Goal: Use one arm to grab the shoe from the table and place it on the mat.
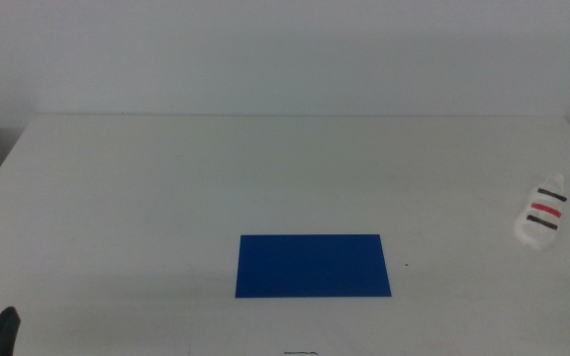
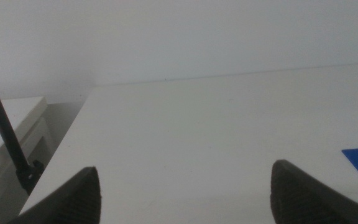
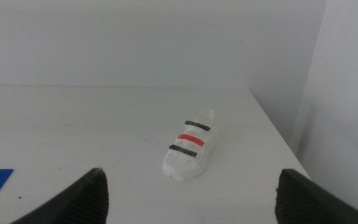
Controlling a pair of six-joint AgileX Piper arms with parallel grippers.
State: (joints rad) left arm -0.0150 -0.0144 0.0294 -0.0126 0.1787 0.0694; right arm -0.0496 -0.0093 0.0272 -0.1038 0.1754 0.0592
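Starting arrangement. The shoe (image 1: 542, 213) lies on the white desk (image 1: 265, 178), well to the right of the blue mat (image 1: 313, 265) and apart from it, near the desk's right edge. Its long axis runs obliquely away from the mat; which end is the toe cannot be told. The right gripper (image 3: 191, 196), jaws wide and empty, faces the shoe directly and is judged the nearer. The left gripper (image 2: 185, 196), also wide, waits left of the mat.

The shoe (image 1: 542, 214) lies alone near the table's (image 1: 265, 168) right edge, bare tabletop all around it. Nothing stands between it and the mat (image 1: 312, 265).
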